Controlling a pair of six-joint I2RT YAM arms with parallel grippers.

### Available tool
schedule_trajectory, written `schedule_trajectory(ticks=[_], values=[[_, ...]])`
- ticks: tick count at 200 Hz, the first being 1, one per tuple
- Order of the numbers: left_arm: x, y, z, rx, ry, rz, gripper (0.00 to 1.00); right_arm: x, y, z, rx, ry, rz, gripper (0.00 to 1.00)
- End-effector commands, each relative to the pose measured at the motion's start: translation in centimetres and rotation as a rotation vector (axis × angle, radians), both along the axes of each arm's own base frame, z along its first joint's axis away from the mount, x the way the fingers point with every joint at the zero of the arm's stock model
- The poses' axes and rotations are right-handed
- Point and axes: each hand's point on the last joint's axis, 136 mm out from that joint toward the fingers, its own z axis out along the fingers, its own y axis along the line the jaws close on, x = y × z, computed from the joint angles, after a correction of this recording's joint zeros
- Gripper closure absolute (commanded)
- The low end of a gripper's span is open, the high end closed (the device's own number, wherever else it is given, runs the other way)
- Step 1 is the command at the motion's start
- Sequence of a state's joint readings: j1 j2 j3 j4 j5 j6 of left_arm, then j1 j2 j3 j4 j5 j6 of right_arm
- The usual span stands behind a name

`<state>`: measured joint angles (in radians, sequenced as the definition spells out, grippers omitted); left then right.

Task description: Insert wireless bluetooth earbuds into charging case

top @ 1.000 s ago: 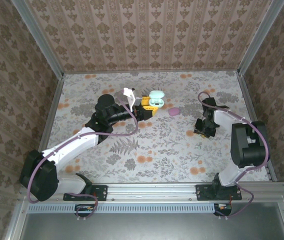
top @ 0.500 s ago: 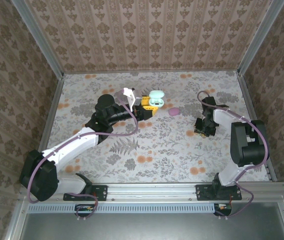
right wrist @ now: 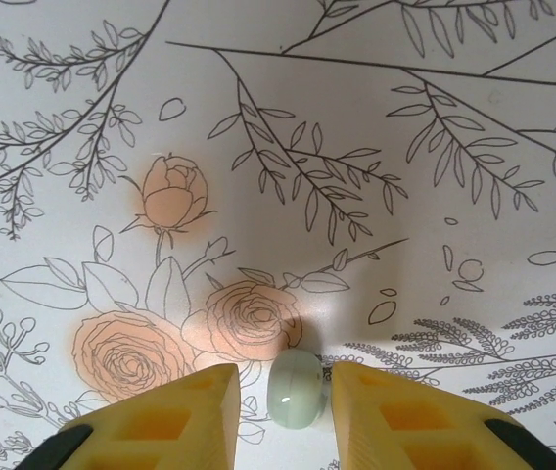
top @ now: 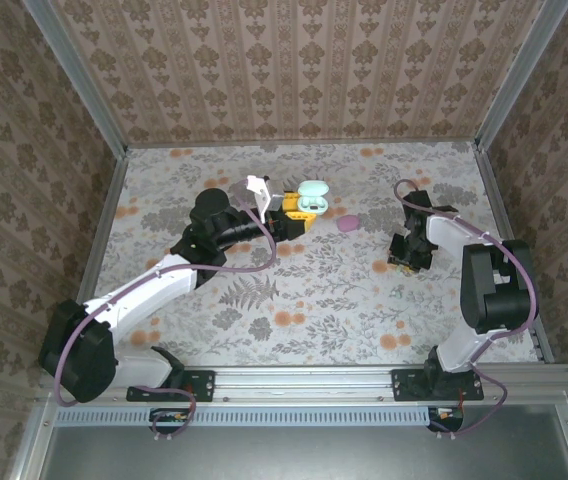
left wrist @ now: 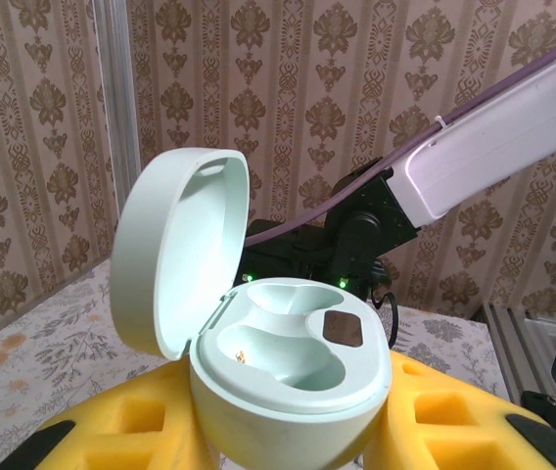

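Note:
My left gripper [left wrist: 288, 436] is shut on the mint-green charging case [left wrist: 293, 377], its yellow fingers [left wrist: 112, 431] pressed against both sides. The case's lid [left wrist: 175, 259] stands open and both wells look empty. In the top view the case [top: 312, 195] is held above the far middle of the table by the left gripper [top: 289, 212]. My right gripper [top: 407, 256] points down at the table on the right. Its yellow fingers [right wrist: 170, 421] straddle a small pale green earbud [right wrist: 296, 389] lying on the table, with a narrow gap on each side; the right gripper [right wrist: 283, 406] is open.
A pink pebble-like case [top: 347, 222] lies on the flowered tabletop [top: 294, 290] just right of the held case. Patterned walls [top: 294, 70] and metal rails [top: 104, 230] enclose the table on three sides. The right arm [left wrist: 474, 157] shows behind the case in the left wrist view.
The right wrist has shifted very slightly over the same spot. The left arm stays still with the open case.

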<state>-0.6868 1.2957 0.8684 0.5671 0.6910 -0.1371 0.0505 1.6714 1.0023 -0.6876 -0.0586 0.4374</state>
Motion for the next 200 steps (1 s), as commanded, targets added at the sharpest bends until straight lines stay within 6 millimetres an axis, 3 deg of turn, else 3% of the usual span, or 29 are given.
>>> schedule_trajectory(ticks=[1,73,200], values=[[-0.5,0.1,1.5,-0.024,-0.042,-0.005,0.66,-0.4,-0.1,-0.1,-0.028,0.045,0.032,0.67],[-0.6,0.3,1.3,-0.021,-0.042,0.0,0.66,-0.9,-0.3,-0.8,-0.071,0.089,0.05,0.67],[-0.7,0.4,1.2,-0.016,-0.037,0.007,0.66,-0.8,-0.1,-0.5,-0.055,0.075,0.068,0.79]])
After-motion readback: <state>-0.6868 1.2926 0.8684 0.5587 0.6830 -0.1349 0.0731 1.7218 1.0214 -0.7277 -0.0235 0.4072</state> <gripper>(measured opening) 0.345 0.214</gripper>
